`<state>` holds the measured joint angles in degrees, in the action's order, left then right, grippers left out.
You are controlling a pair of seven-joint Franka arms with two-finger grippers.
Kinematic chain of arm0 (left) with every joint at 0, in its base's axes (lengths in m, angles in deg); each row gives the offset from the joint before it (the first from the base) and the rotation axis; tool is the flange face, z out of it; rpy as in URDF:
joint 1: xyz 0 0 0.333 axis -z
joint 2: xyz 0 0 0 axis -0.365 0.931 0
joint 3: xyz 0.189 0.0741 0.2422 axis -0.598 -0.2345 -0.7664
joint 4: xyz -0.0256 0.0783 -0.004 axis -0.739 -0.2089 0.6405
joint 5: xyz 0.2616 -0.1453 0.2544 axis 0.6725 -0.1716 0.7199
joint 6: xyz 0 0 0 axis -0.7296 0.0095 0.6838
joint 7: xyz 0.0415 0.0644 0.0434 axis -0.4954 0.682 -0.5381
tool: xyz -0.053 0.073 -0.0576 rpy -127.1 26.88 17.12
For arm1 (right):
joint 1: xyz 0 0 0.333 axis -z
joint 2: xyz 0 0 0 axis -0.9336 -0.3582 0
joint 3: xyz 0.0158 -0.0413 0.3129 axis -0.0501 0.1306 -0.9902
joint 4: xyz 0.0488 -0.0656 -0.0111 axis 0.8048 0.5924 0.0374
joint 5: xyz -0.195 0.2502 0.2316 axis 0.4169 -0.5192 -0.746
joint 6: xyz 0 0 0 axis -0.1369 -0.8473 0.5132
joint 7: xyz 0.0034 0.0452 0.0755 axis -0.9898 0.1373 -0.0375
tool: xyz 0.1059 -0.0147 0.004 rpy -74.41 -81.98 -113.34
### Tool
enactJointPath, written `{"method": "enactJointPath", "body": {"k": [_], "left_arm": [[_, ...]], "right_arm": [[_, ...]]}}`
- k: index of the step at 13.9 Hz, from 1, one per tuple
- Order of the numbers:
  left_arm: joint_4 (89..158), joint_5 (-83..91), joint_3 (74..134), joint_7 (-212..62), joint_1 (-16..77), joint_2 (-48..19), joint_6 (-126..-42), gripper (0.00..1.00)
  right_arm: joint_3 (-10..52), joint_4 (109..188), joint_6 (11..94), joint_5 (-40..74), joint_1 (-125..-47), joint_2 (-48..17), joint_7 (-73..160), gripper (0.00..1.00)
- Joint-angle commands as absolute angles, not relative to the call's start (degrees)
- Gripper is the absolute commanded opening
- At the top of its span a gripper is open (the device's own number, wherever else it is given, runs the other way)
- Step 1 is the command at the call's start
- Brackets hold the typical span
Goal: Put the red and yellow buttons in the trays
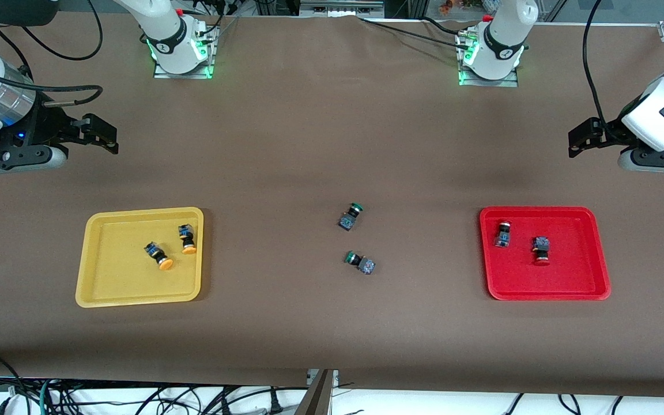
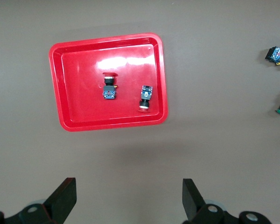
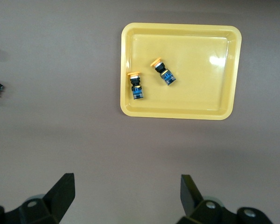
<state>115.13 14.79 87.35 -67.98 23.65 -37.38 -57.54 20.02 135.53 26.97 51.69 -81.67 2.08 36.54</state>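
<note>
Both trays, yellow tray (image 1: pixel 139 294) w/ 2 yellow buttons (image 1: pixel 159 255) and red tray (image 1: pixel 545 294) w/ 2 red buttons (image 1: pixel 541 249), lie nearer the front camera than the left gripper (image 1: pixel 580 141) and right gripper (image 1: pixel 104 135), each spread wide, empty, hanging over bare table, so no yellow or red button is left outside for either arm.

- The light is bright and even, and it comes from above.
- Glare shows as white patches on the floor of the red tray (image 2: pixel 65 84) and as a small white spot on the yellow tray (image 3: pixel 226 100).
- Soft, weak shadows lie on the brown table cover (image 1: pixel 309 144) under the left gripper (image 1: pixel 575 138) and the right gripper (image 1: pixel 110 135).
- All three views are sharp, with no clear blur.
</note>
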Motion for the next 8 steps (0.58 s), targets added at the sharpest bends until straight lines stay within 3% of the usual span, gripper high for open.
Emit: {"method": "enactJointPath", "body": {"k": [1, 8], "left_arm": [[114.0, 16.1, 87.6, -69.0, 23.7, -37.6, -56.3, 1.0], [111.6, 16.2, 87.6, -68.7, 23.8, -36.2, -56.3, 1.0]], "right_arm": [[19.2, 134.8, 29.0, 51.3, -81.6, 2.0, 36.3, 1.0], [19.3, 134.8, 29.7, 50.6, -81.5, 2.0, 36.1, 1.0]]}}
